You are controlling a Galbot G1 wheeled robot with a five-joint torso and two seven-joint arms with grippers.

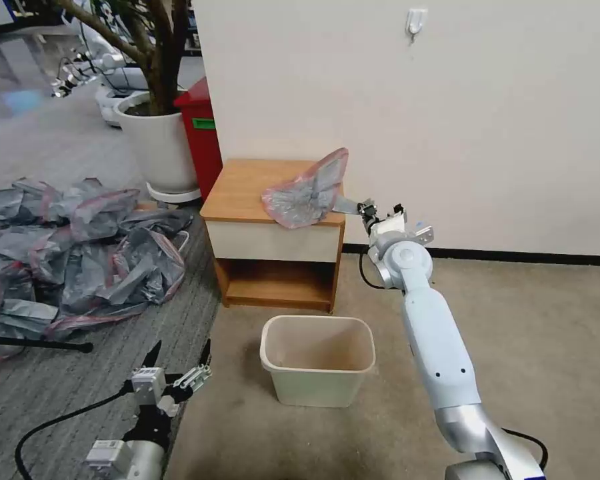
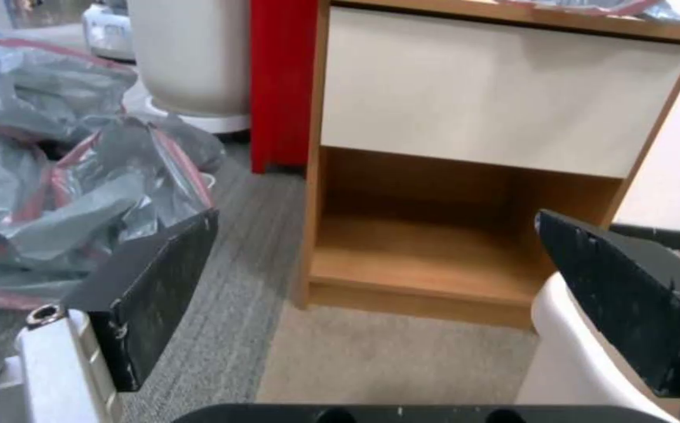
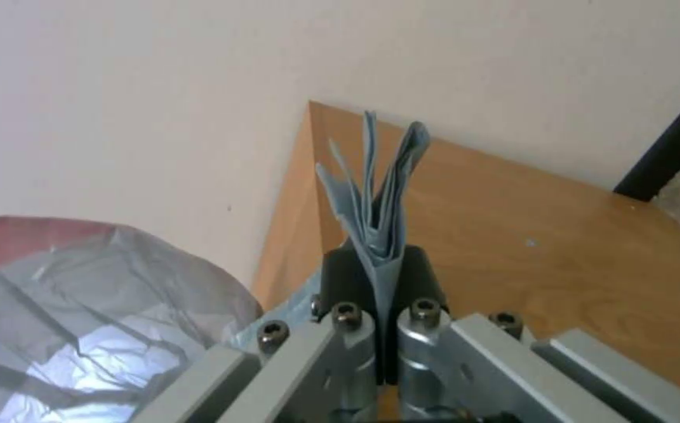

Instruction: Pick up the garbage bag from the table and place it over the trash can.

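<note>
The right pincer (image 1: 365,208) is clenched on the bag (image 1: 307,190), at the tabletop's (image 1: 247,190) right edge; the can (image 1: 317,361) is nearer, slightly left.

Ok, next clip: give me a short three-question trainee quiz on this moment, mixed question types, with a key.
1. True or false: the right gripper is shut on a folded corner of the garbage bag.
2. Multiple choice: where is the trash can? A) on the table; B) on the floor in front of the table; C) under the heap of bags.
3. Fill in: the left gripper is well above the floor beside the trash can, its fingers ____ and holding nothing.

Key: 1 true; 2 B; 3 open.
</note>
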